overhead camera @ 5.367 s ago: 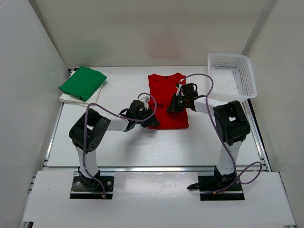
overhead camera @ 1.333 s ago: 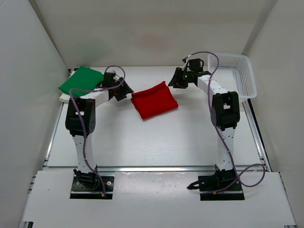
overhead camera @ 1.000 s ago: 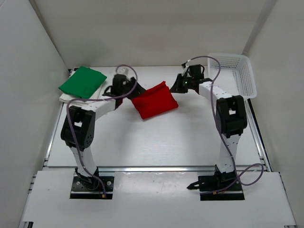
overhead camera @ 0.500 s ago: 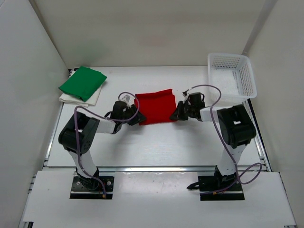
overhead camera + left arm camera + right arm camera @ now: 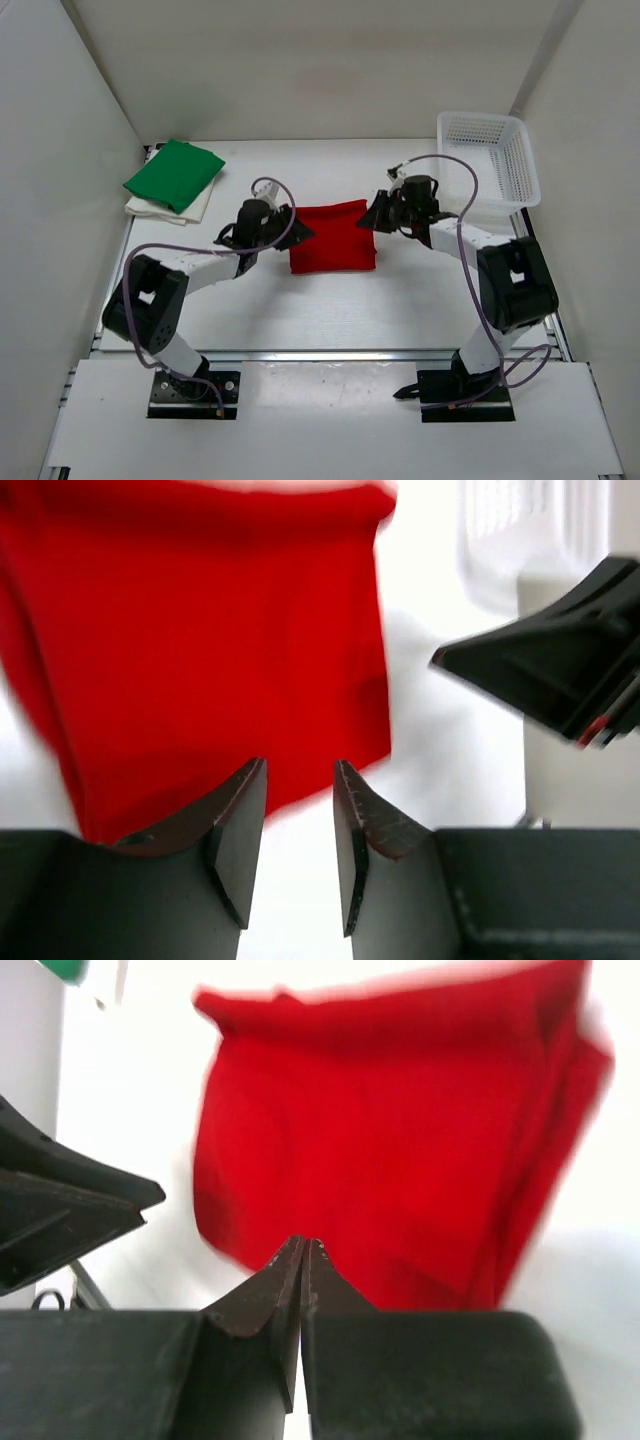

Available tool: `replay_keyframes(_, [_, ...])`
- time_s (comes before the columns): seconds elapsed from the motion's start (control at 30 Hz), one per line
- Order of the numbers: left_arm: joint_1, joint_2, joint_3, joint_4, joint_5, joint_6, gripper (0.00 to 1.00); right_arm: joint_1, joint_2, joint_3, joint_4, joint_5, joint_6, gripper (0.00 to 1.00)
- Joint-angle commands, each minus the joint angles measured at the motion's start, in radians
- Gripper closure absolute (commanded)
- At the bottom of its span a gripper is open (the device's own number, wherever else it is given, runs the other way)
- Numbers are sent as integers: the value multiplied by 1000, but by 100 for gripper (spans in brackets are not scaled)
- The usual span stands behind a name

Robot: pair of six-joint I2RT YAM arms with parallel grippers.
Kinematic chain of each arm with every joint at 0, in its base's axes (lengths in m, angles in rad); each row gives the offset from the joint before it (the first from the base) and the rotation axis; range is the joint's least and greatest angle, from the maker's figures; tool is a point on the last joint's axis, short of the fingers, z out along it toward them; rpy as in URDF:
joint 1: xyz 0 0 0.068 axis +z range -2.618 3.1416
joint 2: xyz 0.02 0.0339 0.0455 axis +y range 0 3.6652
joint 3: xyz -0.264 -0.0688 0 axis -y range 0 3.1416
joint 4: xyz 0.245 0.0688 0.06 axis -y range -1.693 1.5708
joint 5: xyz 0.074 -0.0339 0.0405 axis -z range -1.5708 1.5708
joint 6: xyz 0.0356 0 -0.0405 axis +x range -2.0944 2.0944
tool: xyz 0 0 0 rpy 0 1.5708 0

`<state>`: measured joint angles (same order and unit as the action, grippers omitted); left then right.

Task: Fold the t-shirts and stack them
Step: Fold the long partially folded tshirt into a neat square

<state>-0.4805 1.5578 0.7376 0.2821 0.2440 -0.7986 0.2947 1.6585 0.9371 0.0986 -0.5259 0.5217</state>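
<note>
Squared up since a second ago, the folded red t-shirt (image 5: 333, 240) lies mid-table between left tool (image 5: 300, 770), jaws apart, and closed, empty right tool (image 5: 302, 1245); gripping every layer should keep the fold.

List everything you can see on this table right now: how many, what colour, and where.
red t-shirt: one, red, folded, mid-table between the grippers
green t-shirt: one, bright green, folded, far left corner, on the white t-shirt
white t-shirt: one, white, under the green one
mesh basket: one, white, far right corner
table: one, white
left gripper: one, black, jaws apart, at the red t-shirt's left edge
right gripper: one, black, jaws shut, at its far right corner
</note>
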Motion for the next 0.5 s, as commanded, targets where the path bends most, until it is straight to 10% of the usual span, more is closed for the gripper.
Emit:
replay_keyframes(0.0, [49, 112, 144, -47, -22, 36, 57, -2, 118, 118, 35, -40, -23, 100])
replay_keyframes(0.47, [175, 464, 407, -43, 38, 1, 58, -71, 520, 543, -63, -106, -38, 100])
